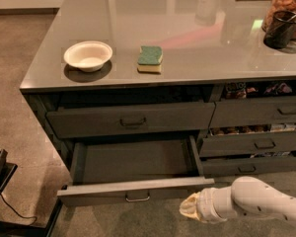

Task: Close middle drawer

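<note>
You see the middle drawer [133,161] pulled far out from the cabinet, low down below the counter [207,43], its inside bare and its small metal handle [137,197] at the centre of the front. The gripper [189,210] sits just beside the drawer's right front corner, slightly below the front edge, at the end of the white arm [259,204]. It is shut. On the counter, a white bowl [88,55] stands near a green sponge [150,59].
</note>
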